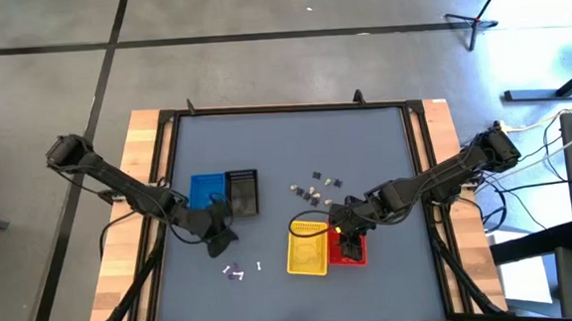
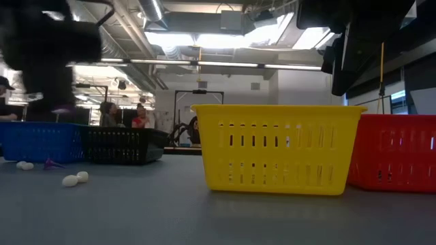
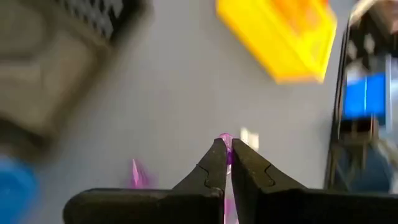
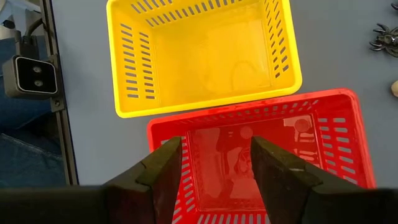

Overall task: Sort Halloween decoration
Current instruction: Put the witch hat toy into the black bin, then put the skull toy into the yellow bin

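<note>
Halloween decoration (image 1: 314,187): most trinkets loose mid-worktop (image 1: 285,141) | left end effector (image 3: 224,149) clenched on purple trinket (image 3: 224,140) | right end effector (image 4: 214,163) released above red basket (image 4: 348,112); sorting seemingly early.

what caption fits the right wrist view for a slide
Right tool, open, hovers over the red basket, beside the yellow basket.
</note>
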You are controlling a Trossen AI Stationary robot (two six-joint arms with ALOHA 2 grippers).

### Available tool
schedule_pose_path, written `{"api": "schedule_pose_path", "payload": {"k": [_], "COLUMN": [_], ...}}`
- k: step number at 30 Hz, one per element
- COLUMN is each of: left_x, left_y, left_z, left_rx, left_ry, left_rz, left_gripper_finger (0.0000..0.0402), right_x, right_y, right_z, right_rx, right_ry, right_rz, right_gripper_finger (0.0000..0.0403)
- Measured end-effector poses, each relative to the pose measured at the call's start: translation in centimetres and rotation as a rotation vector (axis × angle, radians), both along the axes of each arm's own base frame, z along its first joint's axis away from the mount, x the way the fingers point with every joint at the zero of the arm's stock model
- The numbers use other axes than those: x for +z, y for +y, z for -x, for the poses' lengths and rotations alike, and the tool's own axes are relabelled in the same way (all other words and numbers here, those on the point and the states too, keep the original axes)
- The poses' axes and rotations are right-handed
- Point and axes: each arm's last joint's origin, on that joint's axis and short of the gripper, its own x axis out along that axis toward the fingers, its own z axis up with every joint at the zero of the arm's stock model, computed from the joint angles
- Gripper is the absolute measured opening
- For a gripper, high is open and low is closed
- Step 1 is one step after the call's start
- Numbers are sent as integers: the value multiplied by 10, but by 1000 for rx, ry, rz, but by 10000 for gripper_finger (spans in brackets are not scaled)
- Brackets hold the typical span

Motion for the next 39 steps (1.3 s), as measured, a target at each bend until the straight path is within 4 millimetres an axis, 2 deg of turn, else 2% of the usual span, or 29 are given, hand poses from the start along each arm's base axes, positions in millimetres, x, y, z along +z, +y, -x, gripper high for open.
{"api": "schedule_pose_path", "payload": {"k": [5, 9, 19, 30, 36, 39], "left_x": [7, 7, 7, 7, 7, 7], "left_y": [22, 39, 62, 75, 78, 80], "left_z": [-11, -16, -18, -19, -19, -19], "left_rx": [103, 141, 94, 125, 156, 178], "left_ry": [-111, -112, -67, -43, -43, -44], "left_rz": [-201, -350, -555, -590, -555, -538], "left_gripper_finger": [0, 0, 0, 6, 66, 93], "right_x": [0, 0, 0, -3, -5, -5], "right_y": [-1, -7, -51, -103, -119, -121], "right_z": [0, -3, -15, -15, -10, -9], "right_rx": [-15, -63, -167, -217, -274, -281], "right_ry": [-9, -29, -29, 17, 71, 80], "right_rz": [25, 70, 98, 178, 240, 304], "right_gripper_finger": [189, 189, 188, 188, 188, 188]}}
